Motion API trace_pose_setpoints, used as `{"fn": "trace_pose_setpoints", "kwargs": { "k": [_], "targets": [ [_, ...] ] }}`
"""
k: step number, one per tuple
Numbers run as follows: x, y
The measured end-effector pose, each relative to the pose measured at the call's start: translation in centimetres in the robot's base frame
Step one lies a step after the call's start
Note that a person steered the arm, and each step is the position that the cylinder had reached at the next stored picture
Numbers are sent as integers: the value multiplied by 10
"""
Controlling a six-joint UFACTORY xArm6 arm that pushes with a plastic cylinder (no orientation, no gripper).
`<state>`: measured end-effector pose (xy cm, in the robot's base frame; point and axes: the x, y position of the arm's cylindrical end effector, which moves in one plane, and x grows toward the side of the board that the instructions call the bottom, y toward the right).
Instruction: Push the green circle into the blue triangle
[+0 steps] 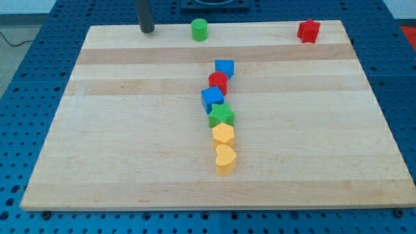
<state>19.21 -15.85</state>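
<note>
The green circle (199, 29) stands near the top edge of the wooden board (117, 143), left of the middle. My tip (147, 30) rests on the board a short way to the left of it, not touching. Two blue blocks lie in a column in the middle: the upper blue block (225, 67) and the lower blue block (212, 99). I cannot tell which of them is the triangle. Both are well below and slightly right of the green circle.
The column runs down from the upper blue block: a red circle (218, 82), the lower blue block, a green block (221, 116), a yellow block (223, 135) and a yellow heart (225, 159). A red star (309, 31) sits at the top right corner.
</note>
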Motion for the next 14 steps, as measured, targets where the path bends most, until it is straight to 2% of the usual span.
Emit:
{"fn": "trace_pose_setpoints", "kwargs": {
  "k": [1,3,4,5,7,8,11,14],
  "targets": [
    [0,31],
    [10,132],
    [44,147],
    [69,148],
    [45,134],
    [54,121],
    [91,157],
    [96,161]
  ]
}}
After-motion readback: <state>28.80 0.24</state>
